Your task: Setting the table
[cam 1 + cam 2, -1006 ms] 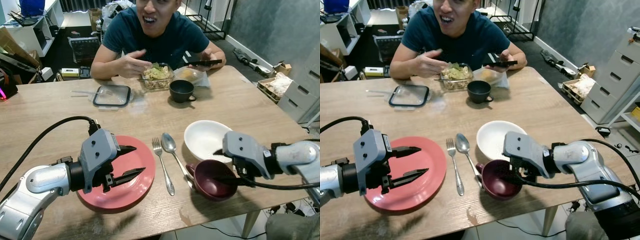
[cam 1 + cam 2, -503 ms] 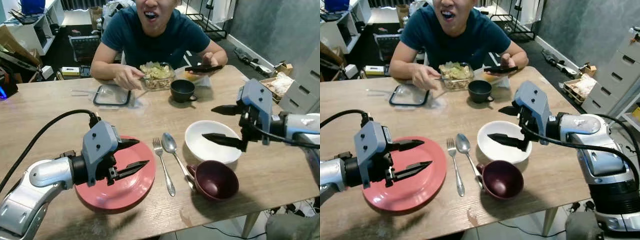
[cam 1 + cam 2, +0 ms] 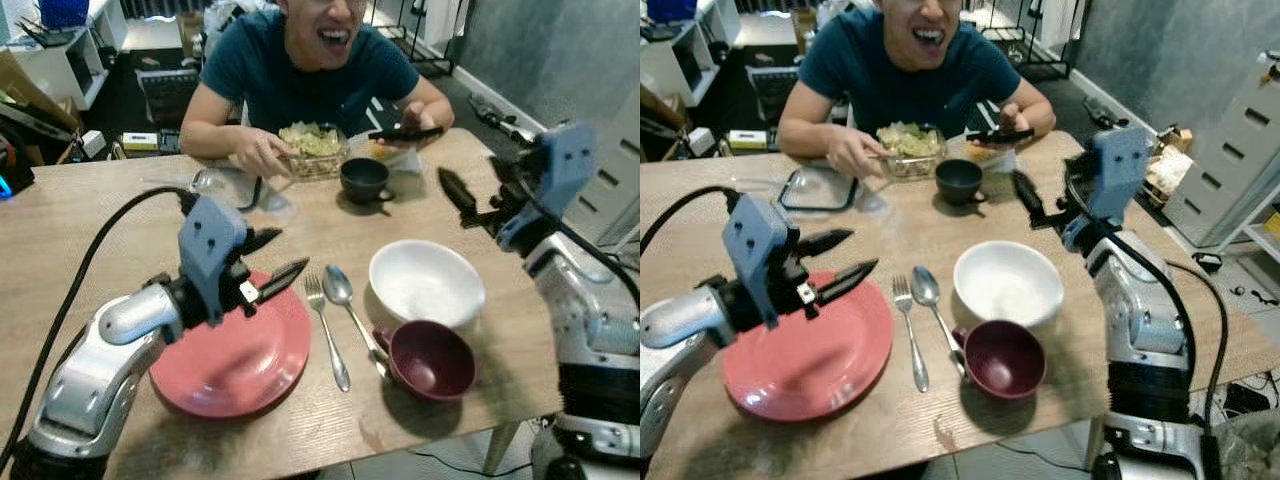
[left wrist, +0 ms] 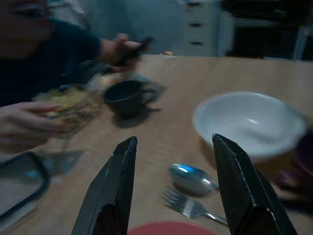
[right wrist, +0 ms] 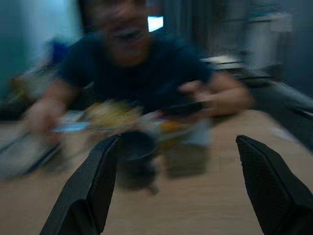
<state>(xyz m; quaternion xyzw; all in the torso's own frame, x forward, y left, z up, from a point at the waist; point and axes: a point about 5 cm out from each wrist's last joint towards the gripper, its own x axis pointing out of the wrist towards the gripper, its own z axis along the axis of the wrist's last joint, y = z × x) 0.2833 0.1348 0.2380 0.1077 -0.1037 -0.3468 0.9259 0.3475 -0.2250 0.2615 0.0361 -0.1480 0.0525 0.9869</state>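
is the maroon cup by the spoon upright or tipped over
Upright. The maroon cup stands on the table with its mouth facing up, its empty inside visible, beside the spoon and below the white bowl.

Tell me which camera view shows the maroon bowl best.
The left eye view: the whole maroon bowl shows sharply, handle toward the spoon. The right eye view shows it equally whole. In the left wrist view, a blurred sliver sits at the edge.

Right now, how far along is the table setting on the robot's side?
Mostly laid: the red plate, fork, spoon, white bowl and maroon cup all sit on the table. Nothing is in hand: the left gripper hangs open above the plate, and the right gripper is open in the air beyond the bowl. What remains is probably only tidying the placement.
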